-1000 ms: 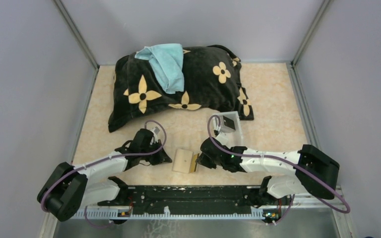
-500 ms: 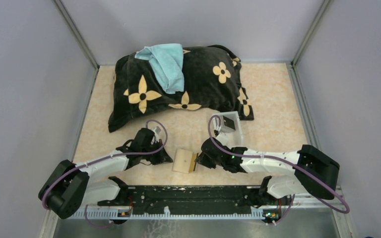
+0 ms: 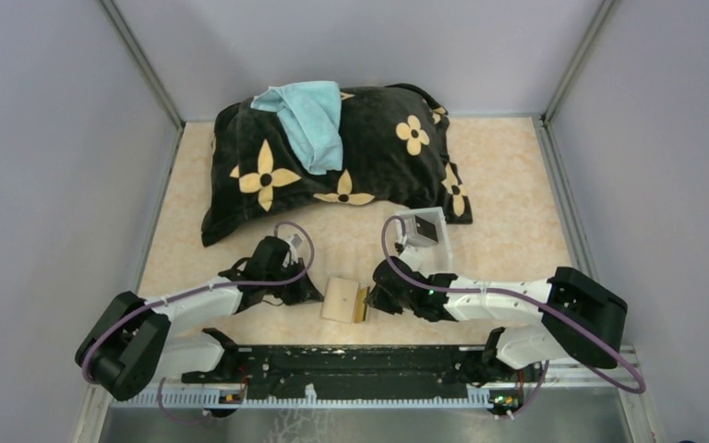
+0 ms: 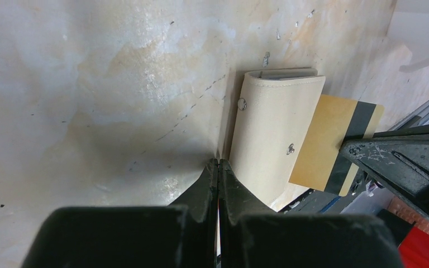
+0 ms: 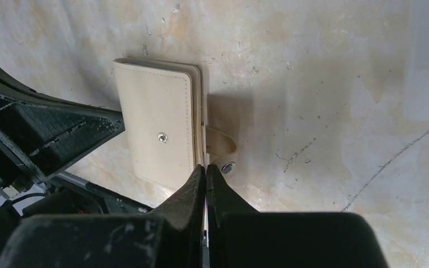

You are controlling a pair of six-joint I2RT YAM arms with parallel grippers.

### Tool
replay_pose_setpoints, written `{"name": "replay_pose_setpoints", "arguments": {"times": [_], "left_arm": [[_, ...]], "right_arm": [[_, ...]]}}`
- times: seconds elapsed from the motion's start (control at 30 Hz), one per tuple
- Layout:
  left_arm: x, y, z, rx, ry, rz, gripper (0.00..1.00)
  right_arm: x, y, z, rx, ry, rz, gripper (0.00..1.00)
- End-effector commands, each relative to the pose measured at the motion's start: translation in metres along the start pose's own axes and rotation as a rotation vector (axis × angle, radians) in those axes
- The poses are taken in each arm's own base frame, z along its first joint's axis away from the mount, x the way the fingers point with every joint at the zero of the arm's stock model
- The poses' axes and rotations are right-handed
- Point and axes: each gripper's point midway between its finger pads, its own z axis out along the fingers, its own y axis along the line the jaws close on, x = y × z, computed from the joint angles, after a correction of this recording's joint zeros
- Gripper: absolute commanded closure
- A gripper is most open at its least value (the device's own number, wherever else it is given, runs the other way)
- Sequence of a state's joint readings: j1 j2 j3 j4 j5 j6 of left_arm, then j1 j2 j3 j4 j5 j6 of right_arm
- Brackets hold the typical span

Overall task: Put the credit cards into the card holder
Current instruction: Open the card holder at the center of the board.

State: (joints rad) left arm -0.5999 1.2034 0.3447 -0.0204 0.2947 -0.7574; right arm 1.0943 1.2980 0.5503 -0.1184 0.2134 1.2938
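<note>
- Card holder [image 3: 340,299] lies folded on the table [image 3: 508,185], near middle, between my two grippers. It is in the same spot as a second ago, and its snap tab [image 5: 223,146] hangs unfastened on the right.
- Left gripper [image 4: 218,164], jaws pinched together and empty, has crept right over the last second. Its tip now sits at the holder's left edge; touching or just short, I cannot tell.
- Right gripper [image 5: 205,170] stays clamped on a gold card [image 4: 327,142] standing on edge against the holder's right side, barely shifted.
- My reading: the left is bracing the holder so the card can be pushed in. No card looks seated yet.
- A dark card [image 3: 425,233] waits in the white tray [image 3: 429,214], farther back on the right.
</note>
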Motion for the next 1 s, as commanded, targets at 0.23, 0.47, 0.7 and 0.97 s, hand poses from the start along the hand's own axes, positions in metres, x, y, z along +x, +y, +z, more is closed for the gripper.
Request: {"name": "replay_pose_setpoints", "arguments": {"times": [0.23,0.47,0.7,0.97], "left_arm": [[0.005,0.013,0.004,-0.054,0.026,0.032,1.0],[0.007,0.015,0.005,-0.059,0.026,0.027,1.0],[0.008,0.016,0.004,-0.061,0.028,0.024,1.0],[0.009,0.017,0.004,-0.066,0.027,0.018,1.0]], "right_arm": [[-0.014,0.026,-0.003,-0.069,-0.036,-0.037,1.0],[-0.018,0.028,-0.008,-0.067,-0.051,-0.05,1.0],[-0.019,0.031,-0.009,-0.078,-0.053,-0.053,1.0],[-0.02,0.034,-0.01,-0.089,-0.054,-0.056,1.0]]}}
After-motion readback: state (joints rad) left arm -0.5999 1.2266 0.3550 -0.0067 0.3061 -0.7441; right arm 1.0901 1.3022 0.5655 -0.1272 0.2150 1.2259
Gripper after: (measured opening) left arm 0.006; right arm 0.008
